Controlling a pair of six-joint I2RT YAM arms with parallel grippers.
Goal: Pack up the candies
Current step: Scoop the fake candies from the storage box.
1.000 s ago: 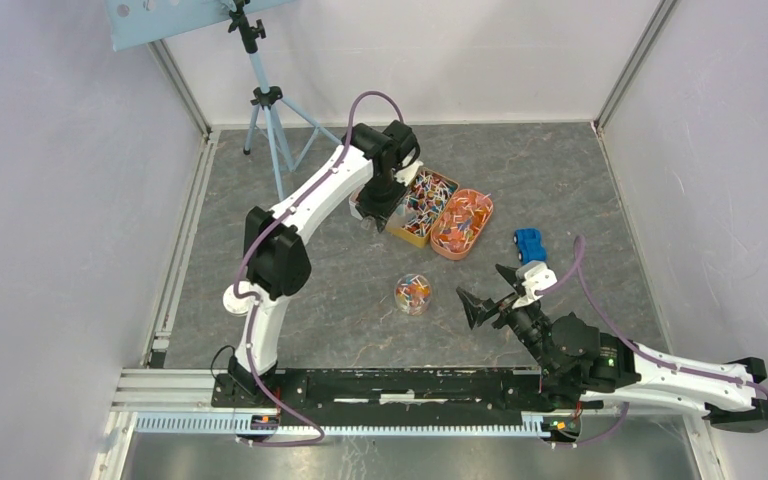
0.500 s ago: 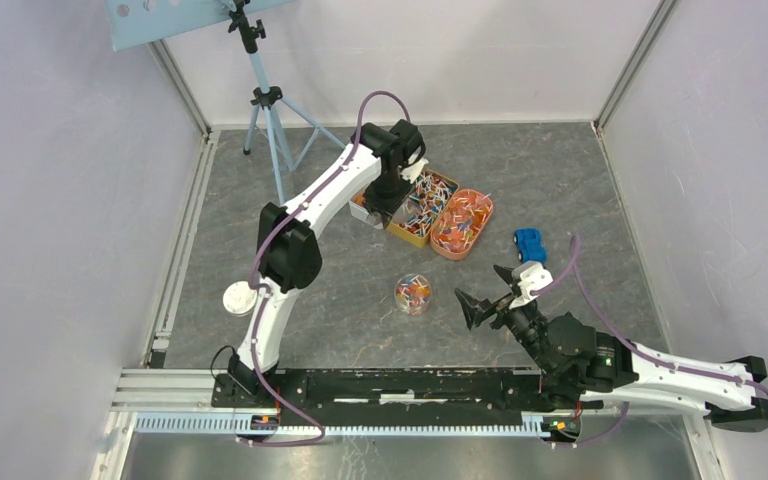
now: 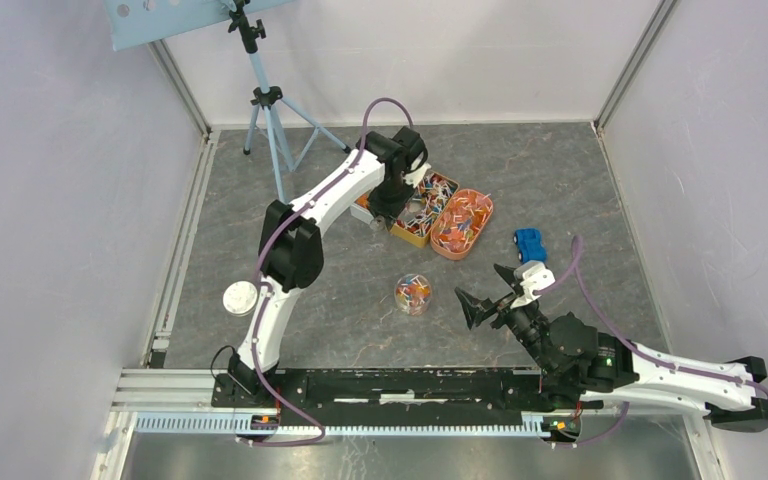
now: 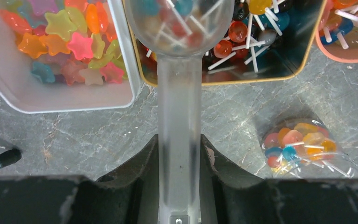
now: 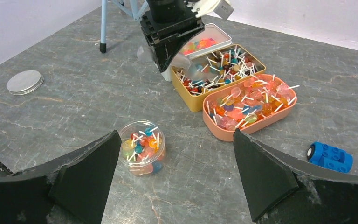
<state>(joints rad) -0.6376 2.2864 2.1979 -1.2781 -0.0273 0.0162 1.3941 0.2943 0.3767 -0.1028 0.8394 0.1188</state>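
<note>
My left gripper (image 4: 179,145) is shut on the handle of a translucent scoop (image 4: 179,93). The scoop's bowl (image 4: 182,21) hangs over the near end of a gold tin (image 4: 261,78) full of lollipop candies (image 4: 237,31). Sweets show blurred through the bowl. In the top view the left gripper (image 3: 393,200) is at the gold tin (image 3: 422,212). A clear round jar (image 5: 142,147) holding a few candies stands between the arms, and it also shows in the left wrist view (image 4: 303,144). My right gripper (image 5: 176,135) is open and empty, just short of the jar.
A white tin (image 4: 121,46) of star-shaped gummies stands left of the gold tin. A salmon tin (image 5: 242,128) of lollipops stands right of it. A blue toy car (image 5: 330,157) lies at the right. A round metal lid (image 5: 24,81) lies at the left. A tripod (image 3: 270,110) stands at the back left.
My left arm has come down slightly, keeping the scoop over the gold tin. The right arm has not moved.
</note>
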